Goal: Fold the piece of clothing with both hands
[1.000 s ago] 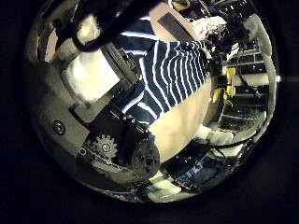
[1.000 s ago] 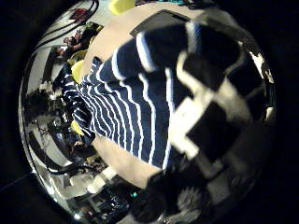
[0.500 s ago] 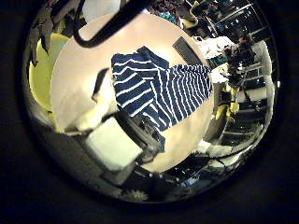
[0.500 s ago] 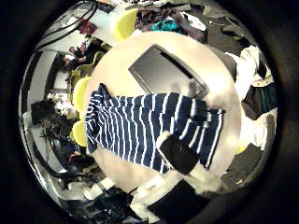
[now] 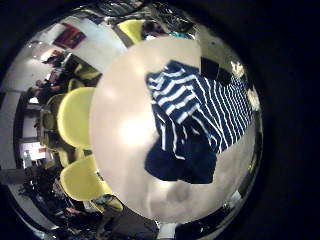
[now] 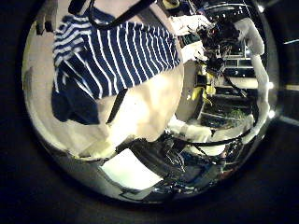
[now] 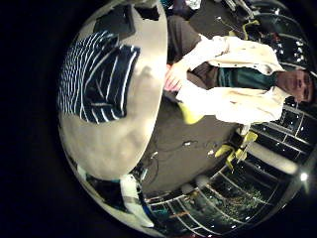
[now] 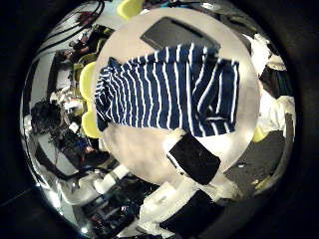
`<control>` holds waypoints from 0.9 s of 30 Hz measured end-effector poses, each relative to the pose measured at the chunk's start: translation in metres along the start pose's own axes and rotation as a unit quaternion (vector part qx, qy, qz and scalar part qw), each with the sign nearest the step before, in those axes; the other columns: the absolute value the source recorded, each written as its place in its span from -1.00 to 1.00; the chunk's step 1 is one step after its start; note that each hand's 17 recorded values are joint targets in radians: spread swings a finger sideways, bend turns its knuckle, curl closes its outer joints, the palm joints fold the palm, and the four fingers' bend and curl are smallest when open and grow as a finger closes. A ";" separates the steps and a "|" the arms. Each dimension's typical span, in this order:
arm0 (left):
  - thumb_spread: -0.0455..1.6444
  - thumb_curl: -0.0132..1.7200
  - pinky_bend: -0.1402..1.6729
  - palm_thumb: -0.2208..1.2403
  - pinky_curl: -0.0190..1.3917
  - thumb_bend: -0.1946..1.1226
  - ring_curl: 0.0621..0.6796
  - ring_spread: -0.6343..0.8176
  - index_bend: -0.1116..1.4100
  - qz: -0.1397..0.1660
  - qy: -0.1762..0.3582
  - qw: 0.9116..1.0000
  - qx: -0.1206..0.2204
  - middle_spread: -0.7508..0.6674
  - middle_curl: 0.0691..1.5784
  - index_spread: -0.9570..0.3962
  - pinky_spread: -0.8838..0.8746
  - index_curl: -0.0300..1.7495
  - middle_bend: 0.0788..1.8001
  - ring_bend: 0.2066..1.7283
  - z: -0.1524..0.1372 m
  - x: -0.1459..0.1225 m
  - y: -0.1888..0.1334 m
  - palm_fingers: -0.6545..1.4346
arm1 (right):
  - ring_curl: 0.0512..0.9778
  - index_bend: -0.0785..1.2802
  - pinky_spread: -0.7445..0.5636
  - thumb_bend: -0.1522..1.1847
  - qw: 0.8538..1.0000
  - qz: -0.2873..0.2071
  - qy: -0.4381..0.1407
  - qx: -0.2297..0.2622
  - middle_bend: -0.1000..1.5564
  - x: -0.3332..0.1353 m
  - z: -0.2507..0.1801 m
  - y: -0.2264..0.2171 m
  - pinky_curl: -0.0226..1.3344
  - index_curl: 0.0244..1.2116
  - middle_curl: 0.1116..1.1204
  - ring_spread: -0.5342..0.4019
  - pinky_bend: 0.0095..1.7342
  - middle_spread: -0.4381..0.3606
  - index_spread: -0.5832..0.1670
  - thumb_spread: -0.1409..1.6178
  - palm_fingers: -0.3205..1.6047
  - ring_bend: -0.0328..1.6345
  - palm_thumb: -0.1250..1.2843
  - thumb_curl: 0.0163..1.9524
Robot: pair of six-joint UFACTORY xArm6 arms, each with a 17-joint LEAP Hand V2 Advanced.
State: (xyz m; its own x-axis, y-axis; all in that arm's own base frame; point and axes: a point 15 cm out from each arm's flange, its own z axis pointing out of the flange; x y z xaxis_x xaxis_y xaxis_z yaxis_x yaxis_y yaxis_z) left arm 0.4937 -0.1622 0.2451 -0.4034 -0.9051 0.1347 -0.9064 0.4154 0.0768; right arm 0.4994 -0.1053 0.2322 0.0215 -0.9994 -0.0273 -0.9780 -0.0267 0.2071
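Observation:
A striped garment (image 8: 169,90) lies on a round pale table (image 8: 150,149), seen from the right thumb side palm view, with one end doubled over. My right hand's finger (image 8: 194,157) hangs over bare table beside the garment's edge and holds nothing. The right little finger side palm view shows the garment (image 7: 94,74) far off. The left thumb side palm view has the garment (image 6: 112,56) close, with my left hand's fingers (image 6: 140,168) off the cloth. In the left little finger side palm view the garment (image 5: 200,120) lies bunched, a dark flap over it.
A dark flat rectangular device (image 8: 174,32) lies on the table just beyond the garment. Chairs (image 5: 75,115) stand round the table's edge. Bare table (image 5: 120,130) lies beside the garment.
One second ago both hands were down on the cloth with fingers over it. Both have since lifted off, and the garment lies free on the table.

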 end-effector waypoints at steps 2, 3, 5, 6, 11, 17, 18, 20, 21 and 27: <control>0.56 -0.61 -0.48 -0.21 -0.06 -0.73 -0.09 -0.21 -0.57 -0.001 0.000 1.000 0.001 -0.13 -0.28 -0.03 -0.04 0.04 -0.86 -0.26 0.018 -0.003 -0.003 -0.19 | -0.38 -0.62 0.70 -0.80 1.000 0.002 -0.010 -0.003 -0.42 -0.003 0.012 -0.002 -0.30 -0.35 -0.46 0.11 -0.57 -0.18 -0.56 0.79 -0.47 -0.19 -0.19 -0.70; 0.57 -0.62 -0.50 -0.21 -0.08 -0.72 -0.11 -0.20 -0.57 -0.001 -0.001 1.000 0.001 -0.13 -0.30 -0.02 -0.01 0.03 -0.87 -0.28 0.028 -0.006 -0.004 -0.18 | -0.39 -0.63 0.70 -0.79 1.000 0.005 -0.014 -0.004 -0.43 -0.002 0.019 -0.003 -0.31 -0.37 -0.46 0.12 -0.57 -0.16 -0.55 0.79 -0.47 -0.20 -0.21 -0.71; 0.59 -0.62 -0.53 -0.20 -0.10 -0.72 -0.14 -0.18 -0.56 -0.004 -0.002 1.000 -0.005 -0.13 -0.33 0.00 0.04 0.00 -0.88 -0.30 0.047 -0.011 -0.006 -0.17 | -0.41 -0.63 0.70 -0.78 1.000 0.007 -0.015 -0.007 -0.44 0.000 0.028 -0.005 -0.33 -0.39 -0.47 0.14 -0.58 -0.14 -0.55 0.79 -0.46 -0.21 -0.21 -0.71; 0.60 -0.63 -0.54 -0.19 -0.12 -0.71 -0.16 -0.18 -0.55 -0.007 -0.001 1.000 -0.013 -0.13 -0.34 0.00 0.08 -0.01 -0.88 -0.31 0.057 -0.014 -0.004 -0.16 | -0.41 -0.63 0.70 -0.78 1.000 0.007 -0.016 -0.006 -0.45 0.001 0.031 -0.007 -0.34 -0.39 -0.47 0.15 -0.58 -0.14 -0.54 0.80 -0.45 -0.22 -0.21 -0.72; 0.65 -0.64 -0.61 -0.16 -0.18 -0.71 -0.23 -0.15 -0.53 -0.029 -0.001 0.999 -0.043 -0.16 -0.38 0.02 0.17 -0.05 -0.86 -0.37 0.082 -0.037 0.017 -0.12 | -0.44 -0.63 0.69 -0.78 1.000 0.007 -0.015 -0.007 -0.46 0.003 0.033 -0.006 -0.37 -0.43 -0.48 0.17 -0.60 -0.12 -0.53 0.81 -0.43 -0.24 -0.19 -0.72; 0.67 -0.65 -0.65 -0.14 -0.26 -0.71 -0.29 -0.17 -0.54 -0.046 -0.012 0.997 -0.066 -0.20 -0.40 0.02 0.21 -0.11 -0.84 -0.40 0.087 -0.055 0.057 -0.06 | -0.46 -0.64 0.69 -0.78 1.000 0.001 -0.014 -0.001 -0.48 0.003 0.026 -0.006 -0.40 -0.46 -0.49 0.17 -0.61 -0.10 -0.53 0.82 -0.42 -0.26 -0.17 -0.73; 0.67 -0.65 -0.66 -0.14 -0.27 -0.72 -0.30 -0.17 -0.54 -0.049 -0.017 0.996 -0.071 -0.20 -0.40 0.02 0.21 -0.12 -0.83 -0.40 0.086 -0.060 0.066 -0.06 | -0.46 -0.64 0.69 -0.78 1.000 0.001 -0.014 -0.001 -0.48 0.003 0.025 -0.005 -0.40 -0.46 -0.49 0.18 -0.61 -0.10 -0.53 0.82 -0.42 -0.26 -0.17 -0.73; 0.67 -0.65 -0.66 -0.13 -0.29 -0.72 -0.31 -0.18 -0.53 -0.053 -0.027 0.995 -0.084 -0.20 -0.41 0.02 0.21 -0.12 -0.84 -0.40 0.085 -0.069 0.081 -0.05 | -0.47 -0.64 0.69 -0.78 1.000 0.000 -0.014 -0.003 -0.49 0.002 0.025 -0.004 -0.41 -0.47 -0.49 0.18 -0.61 -0.10 -0.52 0.83 -0.41 -0.26 -0.16 -0.73; 0.67 -0.65 -0.66 -0.13 -0.30 -0.72 -0.32 -0.18 -0.53 -0.055 -0.033 0.994 -0.090 -0.21 -0.41 0.02 0.22 -0.13 -0.83 -0.41 0.084 -0.075 0.089 -0.05 | -0.47 -0.64 0.69 -0.78 1.000 -0.001 -0.014 -0.003 -0.49 0.001 0.024 -0.005 -0.41 -0.48 -0.49 0.18 -0.61 -0.10 -0.52 0.83 -0.41 -0.26 -0.15 -0.73; 0.68 -0.66 -0.66 -0.14 -0.36 -0.72 -0.35 -0.19 -0.52 -0.073 -0.046 0.991 -0.103 -0.21 -0.43 0.02 0.21 -0.15 -0.84 -0.41 0.067 -0.100 0.129 -0.04 | -0.48 -0.65 0.68 -0.78 1.000 -0.003 -0.013 -0.002 -0.49 0.000 0.023 -0.006 -0.44 -0.50 -0.48 0.15 -0.62 -0.08 -0.51 0.82 -0.38 -0.26 -0.13 -0.73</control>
State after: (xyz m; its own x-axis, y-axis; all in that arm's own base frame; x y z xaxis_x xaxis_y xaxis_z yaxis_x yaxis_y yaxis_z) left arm 0.4087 -0.0241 0.1754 -0.2889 -0.9572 0.0175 -0.9147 0.2814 0.2900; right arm 0.5007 -0.1046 0.2082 0.0215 -0.9983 -0.0546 -0.9771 -0.0325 0.2104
